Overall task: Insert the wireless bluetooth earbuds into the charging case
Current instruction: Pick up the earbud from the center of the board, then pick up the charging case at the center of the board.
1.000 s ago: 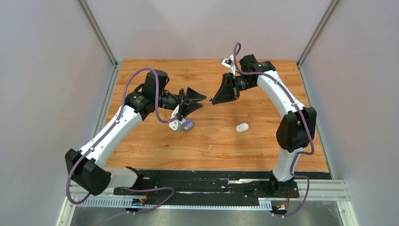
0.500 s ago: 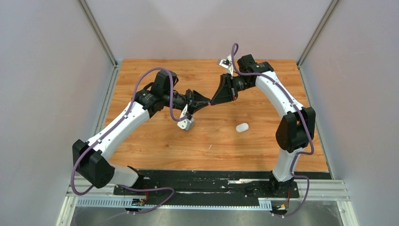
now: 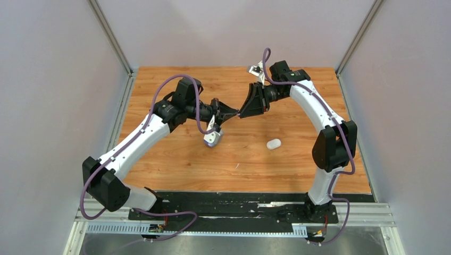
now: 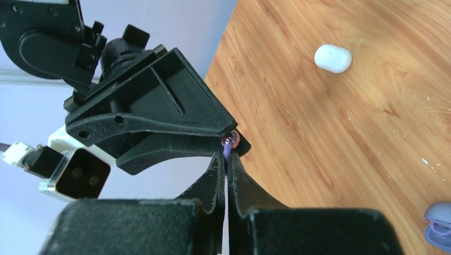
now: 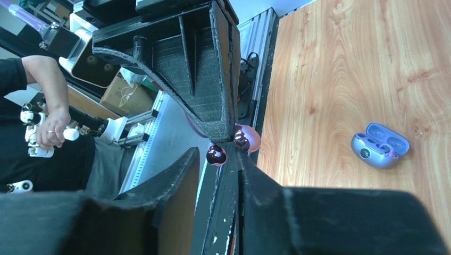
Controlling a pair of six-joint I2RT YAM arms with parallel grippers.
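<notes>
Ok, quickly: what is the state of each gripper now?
Left gripper: closed on the dark purple earbud.
Right gripper: open, jaws apart beside that earbud.

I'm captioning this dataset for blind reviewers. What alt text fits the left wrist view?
The left gripper, fingers shut, pinches a tiny dark purple earbud in mid-air, tip to tip with the right gripper. Below is a wooden table, with a white oval case at upper right and a lilac case cut off at the lower right corner.
</notes>
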